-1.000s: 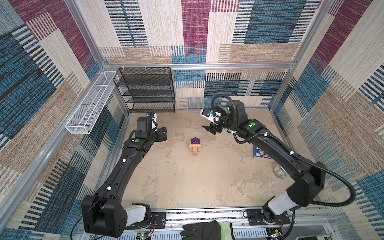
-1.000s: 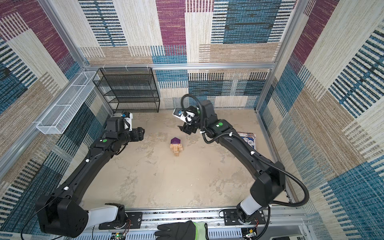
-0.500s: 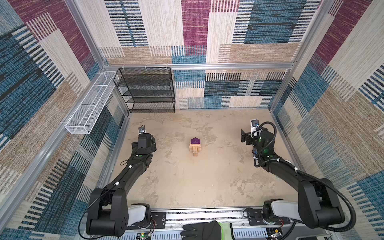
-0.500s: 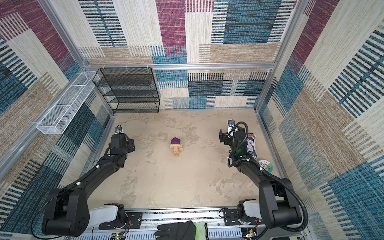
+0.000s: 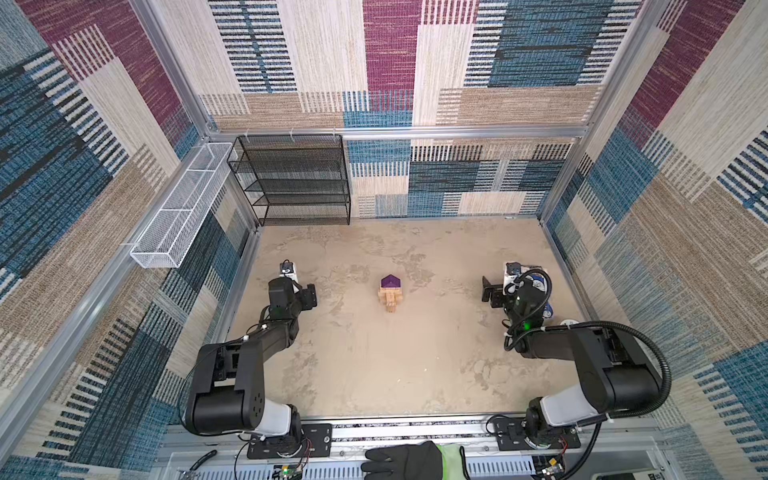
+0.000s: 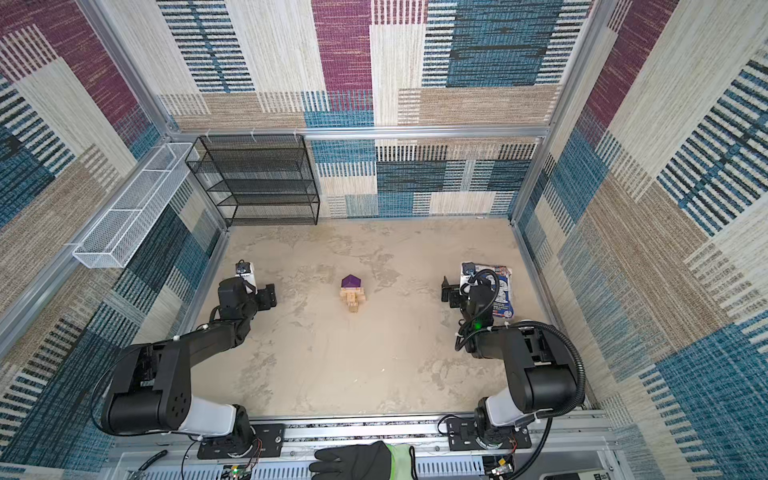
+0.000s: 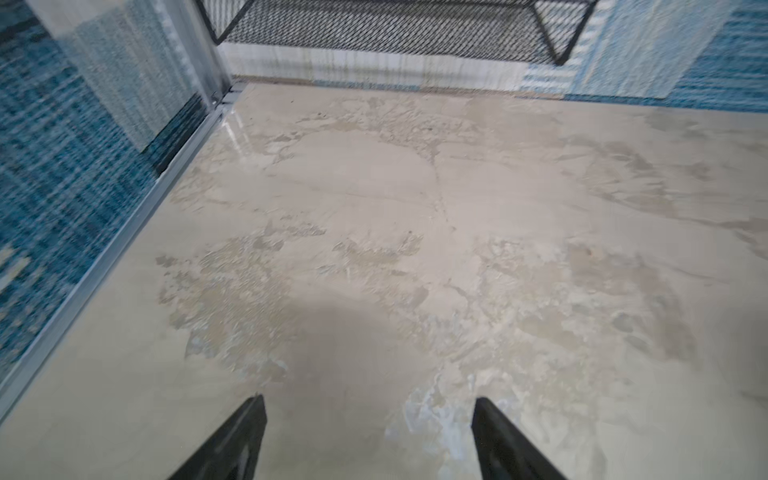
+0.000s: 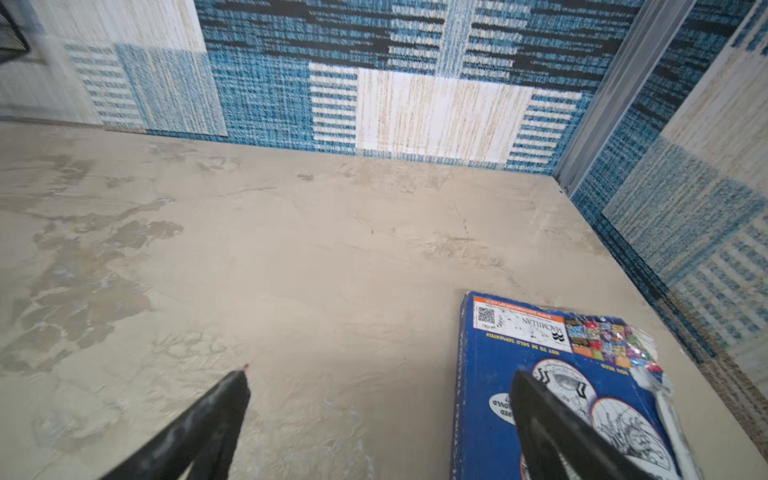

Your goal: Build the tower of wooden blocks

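Tower (image 5: 390,299) with purple wedge (image 5: 390,282) on top stood mid-table in both top views; wrist views missed it. Left gripper (image 7: 368,401) sat well apart at its 9 o'clock, right gripper (image 8: 380,374) at 3 o'clock, both spread wide, nothing held. Right wrist view caught blue booklet (image 8: 519,332), partly behind one finger. White wire basket (image 5: 178,224) hung at tower's 10 o'clock.
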`<state>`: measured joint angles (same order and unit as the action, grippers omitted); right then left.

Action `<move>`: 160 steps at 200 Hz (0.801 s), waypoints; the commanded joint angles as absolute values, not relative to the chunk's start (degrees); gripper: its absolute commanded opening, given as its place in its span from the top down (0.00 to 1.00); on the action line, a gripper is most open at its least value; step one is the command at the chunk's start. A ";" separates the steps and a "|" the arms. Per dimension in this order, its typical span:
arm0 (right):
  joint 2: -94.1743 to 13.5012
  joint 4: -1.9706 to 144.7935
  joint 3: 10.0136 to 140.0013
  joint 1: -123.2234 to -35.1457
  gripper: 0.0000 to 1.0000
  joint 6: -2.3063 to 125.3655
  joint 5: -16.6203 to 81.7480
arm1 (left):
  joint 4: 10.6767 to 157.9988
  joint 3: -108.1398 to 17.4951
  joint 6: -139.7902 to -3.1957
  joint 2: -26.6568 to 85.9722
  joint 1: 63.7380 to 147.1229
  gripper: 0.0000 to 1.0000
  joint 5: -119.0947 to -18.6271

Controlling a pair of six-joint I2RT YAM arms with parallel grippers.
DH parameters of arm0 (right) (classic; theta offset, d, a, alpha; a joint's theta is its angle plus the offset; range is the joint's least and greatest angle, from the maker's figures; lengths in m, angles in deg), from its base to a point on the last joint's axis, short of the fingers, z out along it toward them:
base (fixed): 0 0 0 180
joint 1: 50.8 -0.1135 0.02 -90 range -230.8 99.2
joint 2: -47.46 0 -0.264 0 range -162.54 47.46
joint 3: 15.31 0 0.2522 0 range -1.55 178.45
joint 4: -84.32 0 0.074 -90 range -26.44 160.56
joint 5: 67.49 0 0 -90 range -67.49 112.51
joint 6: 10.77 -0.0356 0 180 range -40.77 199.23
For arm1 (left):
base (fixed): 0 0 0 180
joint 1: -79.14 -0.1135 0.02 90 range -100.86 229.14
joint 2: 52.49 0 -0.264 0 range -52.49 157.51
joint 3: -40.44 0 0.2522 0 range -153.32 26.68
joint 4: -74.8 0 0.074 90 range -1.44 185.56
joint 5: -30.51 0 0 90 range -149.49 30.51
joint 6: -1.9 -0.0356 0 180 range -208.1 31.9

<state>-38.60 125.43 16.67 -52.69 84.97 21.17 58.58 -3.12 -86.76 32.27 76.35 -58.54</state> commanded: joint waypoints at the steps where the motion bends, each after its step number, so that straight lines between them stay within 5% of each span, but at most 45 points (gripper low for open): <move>1: -39.72 146.76 8.61 -49.63 0.00 82.65 30.95 | 45.58 -0.17 -88.85 35.46 76.24 0.15 -64.19; 9: -41.42 155.48 5.43 -49.40 0.00 82.01 31.32 | 46.29 0.00 -88.67 35.47 76.24 0.13 -64.19; 22: -39.47 146.78 8.29 -49.35 0.00 82.49 30.96 | 48.09 -0.72 -88.72 34.93 76.31 0.00 -64.02; 160: -40.25 142.28 11.35 -49.22 0.00 80.81 27.32 | 45.80 0.05 -88.56 35.50 76.24 0.00 -63.97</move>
<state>-40.37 140.51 11.32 -49.22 81.67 27.86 48.05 -0.11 -87.85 35.35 76.27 -62.89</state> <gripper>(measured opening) 0.998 0.998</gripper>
